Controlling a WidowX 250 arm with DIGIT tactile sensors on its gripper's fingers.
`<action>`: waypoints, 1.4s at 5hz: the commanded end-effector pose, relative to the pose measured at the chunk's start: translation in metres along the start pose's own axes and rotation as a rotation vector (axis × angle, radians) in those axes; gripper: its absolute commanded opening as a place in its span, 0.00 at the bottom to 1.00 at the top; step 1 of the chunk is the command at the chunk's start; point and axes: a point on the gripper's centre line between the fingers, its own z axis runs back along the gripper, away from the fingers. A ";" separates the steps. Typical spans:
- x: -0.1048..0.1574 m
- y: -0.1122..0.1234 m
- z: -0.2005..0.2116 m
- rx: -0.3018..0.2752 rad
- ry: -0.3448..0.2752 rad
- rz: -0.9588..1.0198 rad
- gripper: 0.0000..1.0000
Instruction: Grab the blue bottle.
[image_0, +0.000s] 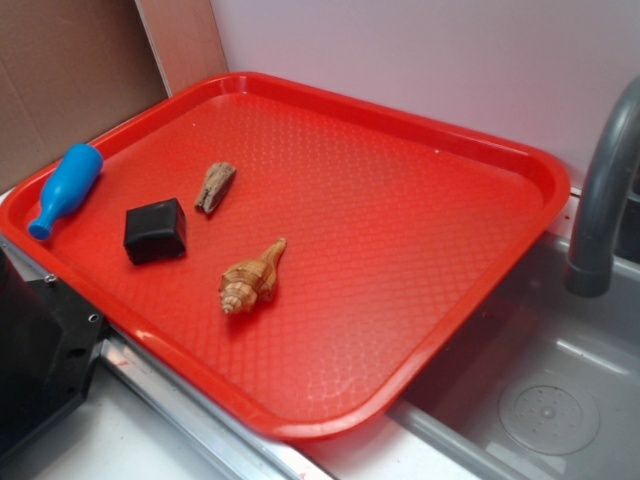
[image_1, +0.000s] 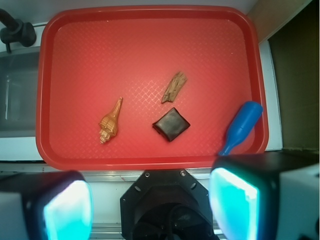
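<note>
Exterior view shows the blue bottle (image_0: 66, 187) lying on its side against the rim of the red tray (image_0: 480, 150) at about nine o'clock, fat end up toward the wall and narrow neck pointing down-left, just left of the black block (image_0: 155, 230), with nothing touching it, so I judge the reach has not begun. Wrist view puts the bottle at about four o'clock on the tray, its neck toward the camera, while the gripper (image_1: 150, 207) hangs well back with its two glowing pads (image_1: 67, 210) spread wide and empty; the next move calls for travelling over the bottle, lining the fingers across its body, then descending.
</note>
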 end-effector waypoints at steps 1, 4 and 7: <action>0.000 0.000 0.000 0.000 0.000 0.000 1.00; -0.021 0.100 -0.073 0.133 0.086 0.447 1.00; -0.018 0.143 -0.147 0.097 0.063 0.540 1.00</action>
